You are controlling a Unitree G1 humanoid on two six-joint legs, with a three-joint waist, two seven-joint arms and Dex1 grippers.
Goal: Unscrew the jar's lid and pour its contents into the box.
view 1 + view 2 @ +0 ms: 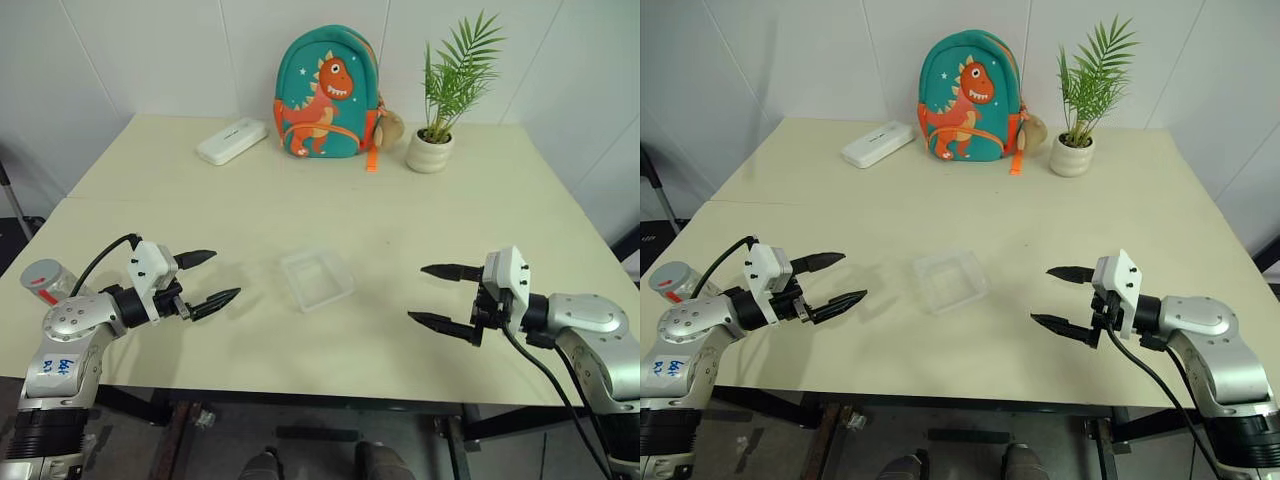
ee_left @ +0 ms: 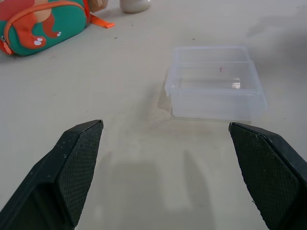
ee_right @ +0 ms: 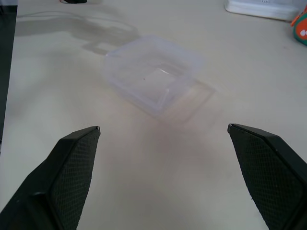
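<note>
- Head camera, left eye: the box (image 1: 317, 278), a clear shallow tray, sits empty near the middle of the table (image 1: 250, 200), nearer the front edge than the back. The left gripper (image 1: 208, 277) and right gripper (image 1: 433, 294) hover on either side of it, fingers spread wide apart, holding nothing. The jar (image 1: 41, 281), grey lid (image 1: 39, 272) on and a red mark on its side, lies at the table's left edge behind the left arm. Along the back edge: a white case (image 1: 232, 140), a dinosaur backpack (image 1: 327, 95), a potted plant (image 1: 445, 95).
- Right eye: same layout; the jar is half hidden by the left arm.
- Left wrist camera: two black fingers (image 2: 72, 167) frame the box close up, with the backpack beyond it.
- Right wrist camera: the box from the opposite side, between parted fingers (image 3: 67, 167), the white case beyond.
</note>
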